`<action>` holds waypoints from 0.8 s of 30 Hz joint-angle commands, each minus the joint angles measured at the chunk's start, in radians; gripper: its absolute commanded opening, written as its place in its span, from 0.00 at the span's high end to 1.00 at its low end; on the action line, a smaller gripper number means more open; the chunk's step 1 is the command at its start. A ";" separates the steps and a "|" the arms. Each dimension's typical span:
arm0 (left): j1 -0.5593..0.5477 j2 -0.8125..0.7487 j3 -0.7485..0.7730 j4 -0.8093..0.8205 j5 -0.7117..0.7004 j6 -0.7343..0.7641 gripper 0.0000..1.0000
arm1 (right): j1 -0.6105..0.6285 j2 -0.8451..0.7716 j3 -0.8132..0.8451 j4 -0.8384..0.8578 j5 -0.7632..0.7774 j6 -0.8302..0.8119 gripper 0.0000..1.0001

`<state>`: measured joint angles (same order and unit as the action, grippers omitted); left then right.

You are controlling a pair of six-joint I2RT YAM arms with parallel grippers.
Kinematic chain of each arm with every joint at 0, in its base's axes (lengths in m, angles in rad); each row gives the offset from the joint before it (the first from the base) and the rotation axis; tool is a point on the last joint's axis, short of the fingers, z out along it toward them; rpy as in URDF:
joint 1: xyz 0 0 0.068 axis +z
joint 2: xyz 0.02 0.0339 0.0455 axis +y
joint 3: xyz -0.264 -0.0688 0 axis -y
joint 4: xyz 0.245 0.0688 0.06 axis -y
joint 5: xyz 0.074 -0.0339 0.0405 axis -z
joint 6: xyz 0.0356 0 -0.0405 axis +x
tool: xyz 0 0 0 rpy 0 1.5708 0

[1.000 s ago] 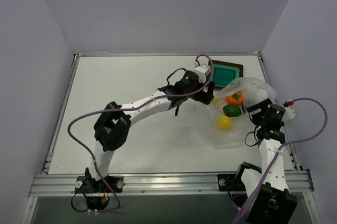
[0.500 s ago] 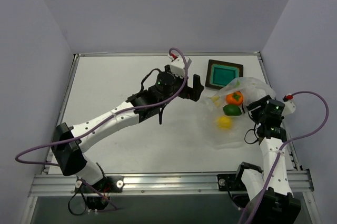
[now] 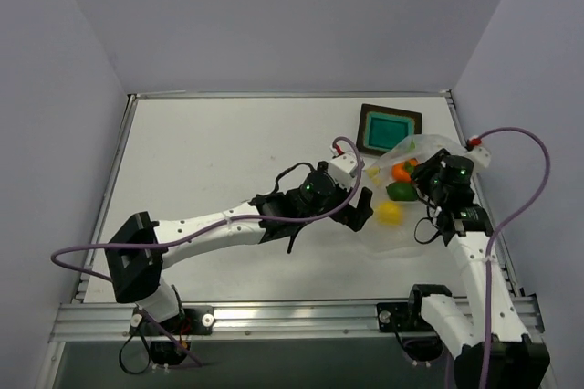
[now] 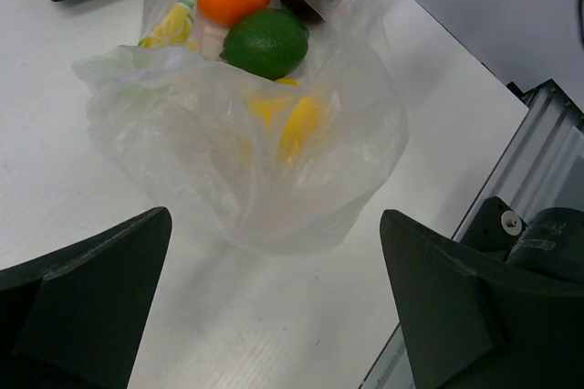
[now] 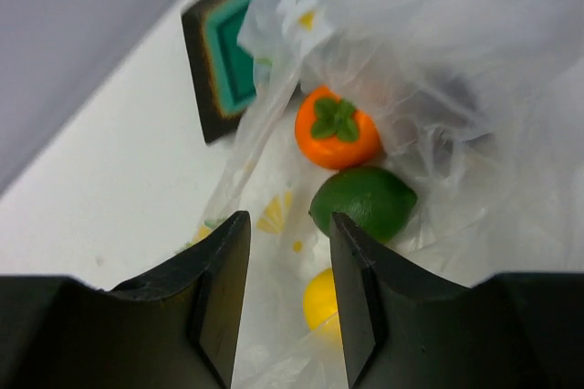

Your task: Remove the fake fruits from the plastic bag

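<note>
L gripper (image 4: 274,229) is spread wide, facing plastic bag (image 4: 196,147). R gripper (image 5: 290,225) is seen w/ jaws narrowly apart, nothing pinched. Fake fruits (image 4: 265,42) are seen inside bag.

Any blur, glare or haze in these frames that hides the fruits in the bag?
Top external: even light, sharp. Left wrist: the plastic bag hazes the lemon; left gripper's fingers dark, soft. Right wrist: orange fruit and green fruit crisp; film washes out upper right.
</note>
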<state>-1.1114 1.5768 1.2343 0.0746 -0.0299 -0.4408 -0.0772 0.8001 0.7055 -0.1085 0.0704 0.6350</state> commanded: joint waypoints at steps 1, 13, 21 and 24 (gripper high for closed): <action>0.007 0.043 0.079 0.054 0.024 0.011 0.03 | 0.120 0.164 0.012 -0.014 -0.015 -0.078 0.64; 0.010 0.187 0.042 0.125 0.030 0.048 0.51 | 0.283 0.294 -0.063 0.026 0.123 -0.052 0.31; 0.009 0.193 -0.058 0.224 0.030 0.043 0.98 | 0.294 0.260 -0.153 0.004 0.157 -0.012 0.13; 0.008 0.192 -0.094 0.263 0.030 0.037 0.98 | 0.297 0.260 -0.170 0.004 0.186 0.021 0.14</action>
<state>-1.1057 1.7859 1.1404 0.2455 0.0002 -0.4011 0.2111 1.0805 0.5499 -0.0944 0.1917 0.6113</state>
